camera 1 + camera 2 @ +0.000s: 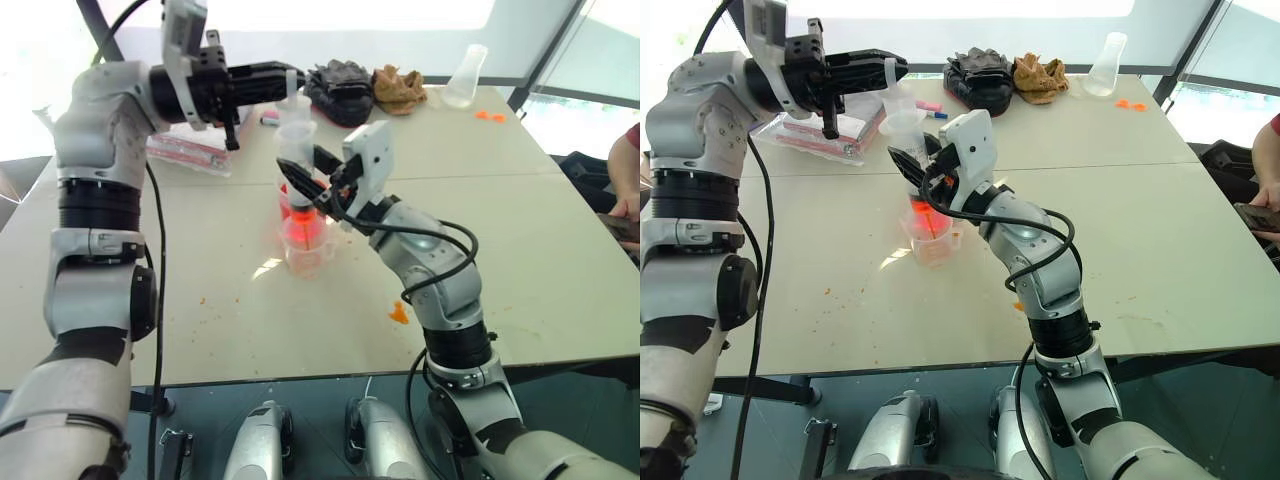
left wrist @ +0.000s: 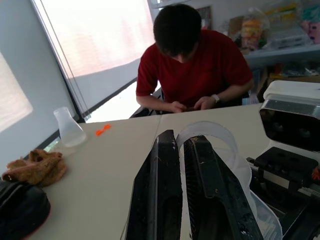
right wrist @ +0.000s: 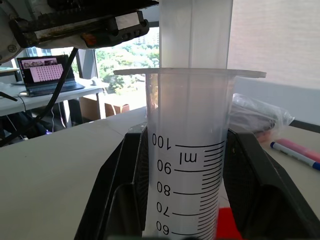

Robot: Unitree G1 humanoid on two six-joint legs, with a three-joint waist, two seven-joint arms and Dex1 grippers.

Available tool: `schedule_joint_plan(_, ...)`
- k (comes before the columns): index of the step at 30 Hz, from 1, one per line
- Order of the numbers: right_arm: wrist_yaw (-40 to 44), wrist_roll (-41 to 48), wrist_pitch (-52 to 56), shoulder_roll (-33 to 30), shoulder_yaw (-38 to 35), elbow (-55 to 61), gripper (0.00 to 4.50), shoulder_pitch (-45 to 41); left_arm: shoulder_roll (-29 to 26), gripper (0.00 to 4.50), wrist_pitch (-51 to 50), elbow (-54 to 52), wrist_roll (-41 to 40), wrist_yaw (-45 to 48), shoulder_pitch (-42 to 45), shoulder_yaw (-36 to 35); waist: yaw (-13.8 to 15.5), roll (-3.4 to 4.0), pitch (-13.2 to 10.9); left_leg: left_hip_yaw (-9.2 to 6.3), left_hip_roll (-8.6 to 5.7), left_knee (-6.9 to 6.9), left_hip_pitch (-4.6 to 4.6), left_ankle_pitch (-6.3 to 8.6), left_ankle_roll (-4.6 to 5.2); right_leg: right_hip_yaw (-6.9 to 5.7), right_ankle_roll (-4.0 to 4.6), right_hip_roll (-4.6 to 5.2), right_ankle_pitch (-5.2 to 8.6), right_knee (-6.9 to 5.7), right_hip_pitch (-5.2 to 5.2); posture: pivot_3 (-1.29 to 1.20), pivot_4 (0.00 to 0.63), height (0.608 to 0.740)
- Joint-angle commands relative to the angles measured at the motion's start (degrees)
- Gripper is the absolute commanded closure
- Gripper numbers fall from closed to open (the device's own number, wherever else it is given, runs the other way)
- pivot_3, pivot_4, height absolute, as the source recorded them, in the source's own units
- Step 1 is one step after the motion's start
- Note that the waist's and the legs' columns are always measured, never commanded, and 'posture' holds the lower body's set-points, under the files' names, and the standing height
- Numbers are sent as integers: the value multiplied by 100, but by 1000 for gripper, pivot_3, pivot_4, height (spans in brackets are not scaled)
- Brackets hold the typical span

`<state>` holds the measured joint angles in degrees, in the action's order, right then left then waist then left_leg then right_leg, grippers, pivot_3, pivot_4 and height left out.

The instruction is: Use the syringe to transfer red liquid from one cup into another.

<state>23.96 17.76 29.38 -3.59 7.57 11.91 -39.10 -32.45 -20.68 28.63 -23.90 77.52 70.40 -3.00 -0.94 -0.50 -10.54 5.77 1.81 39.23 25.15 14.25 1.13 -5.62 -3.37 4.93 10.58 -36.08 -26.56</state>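
Both fingers pairs closed, right fingers (image 3: 185, 200) clamping syringe (image 3: 190, 165) upright in cup (image 1: 308, 245) of red liquid (image 1: 300, 225), left fingers (image 1: 275, 72) pinching plunger (image 1: 292, 95).

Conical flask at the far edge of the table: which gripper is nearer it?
Right. The right gripper holds the syringe mid-table; the left gripper is farther left of the conical flask.
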Motion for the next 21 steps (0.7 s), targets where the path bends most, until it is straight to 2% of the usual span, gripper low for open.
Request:
schedule_joint_plan(1,-11,121,-150,121,-42,281,2989,-248,81,4482,-279,-503,-44,292,-296,355,3,0,0,-1,0,0,0,0,0,0,0,0,0,0,0,0,150,740)
schedule_joint_plan(9,30,184,5,43,-89,517,2989,-314,244,4482,-666,-760,-200,24,-790,242,14,0,0,-3,0,0,0,0,0,2,0,0,0,0,1,0,150,740)
schedule_joint_plan(21,6,341,200,-168,-228,714,2989,-414,358,4482,-852,-943,-259,-119,-1047,288,10,0,0,-3,0,0,0,0,0,2,0,0,0,0,0,0,150,740)
